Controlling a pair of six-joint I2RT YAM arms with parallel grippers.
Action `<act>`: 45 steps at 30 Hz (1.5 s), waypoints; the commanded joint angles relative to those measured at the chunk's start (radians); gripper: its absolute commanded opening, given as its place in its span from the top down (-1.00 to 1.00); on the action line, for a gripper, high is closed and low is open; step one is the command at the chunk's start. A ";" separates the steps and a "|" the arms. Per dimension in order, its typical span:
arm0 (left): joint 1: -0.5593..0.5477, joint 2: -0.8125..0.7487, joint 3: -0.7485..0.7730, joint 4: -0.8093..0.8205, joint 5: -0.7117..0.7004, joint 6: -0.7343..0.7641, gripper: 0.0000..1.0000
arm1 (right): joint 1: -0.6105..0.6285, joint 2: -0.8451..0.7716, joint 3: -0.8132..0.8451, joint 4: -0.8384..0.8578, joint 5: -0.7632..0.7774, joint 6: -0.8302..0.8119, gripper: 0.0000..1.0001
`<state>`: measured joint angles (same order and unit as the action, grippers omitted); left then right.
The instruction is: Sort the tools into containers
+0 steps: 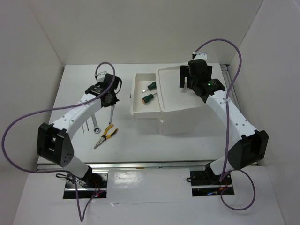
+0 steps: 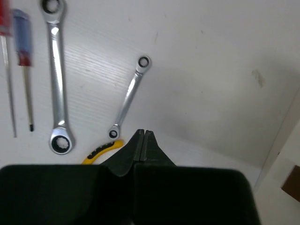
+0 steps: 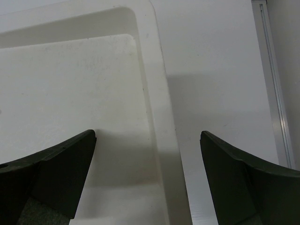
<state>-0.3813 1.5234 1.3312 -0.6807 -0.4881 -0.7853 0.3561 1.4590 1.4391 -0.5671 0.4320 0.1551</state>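
My left gripper (image 2: 143,133) is shut and empty, hovering above the table (image 1: 70,98) just past the small silver wrench (image 2: 130,97). Left of it lie a large silver wrench (image 2: 57,79), a blue-handled screwdriver (image 2: 22,42) and a red-handled one (image 2: 5,28). A yellow-black pliers handle (image 2: 101,151) shows beside my fingers; the pliers (image 1: 105,136) lie nearer the front. The white box unit (image 1: 187,117) has a drawer (image 1: 136,105) pulled out to the left, holding two green-handled screwdrivers (image 1: 151,86) (image 1: 148,98). My right gripper (image 3: 147,136) is open and empty over the top tray's rim (image 3: 159,117).
White walls enclose the table at the back and both sides. A metal rail (image 3: 272,93) runs along the table's right edge. A dark red-brown patch (image 2: 291,183) shows at the left wrist view's right edge. Purple cables loop over both arms.
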 commanded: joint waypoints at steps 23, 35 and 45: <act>-0.360 0.291 0.273 0.329 0.401 0.025 1.00 | 0.009 0.021 0.037 -0.093 -0.018 0.003 -0.99; -0.455 0.153 0.105 0.250 0.324 -0.242 1.00 | 0.020 0.050 0.055 -0.135 0.010 0.043 -0.99; -0.387 0.251 0.221 0.155 0.298 -0.180 1.00 | 0.041 0.044 0.000 -0.162 0.022 0.213 -0.80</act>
<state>-0.7570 1.6890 1.4876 -0.5762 -0.3969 -0.9436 0.3573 1.4963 1.4796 -0.6125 0.5213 0.2417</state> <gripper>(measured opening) 0.017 0.913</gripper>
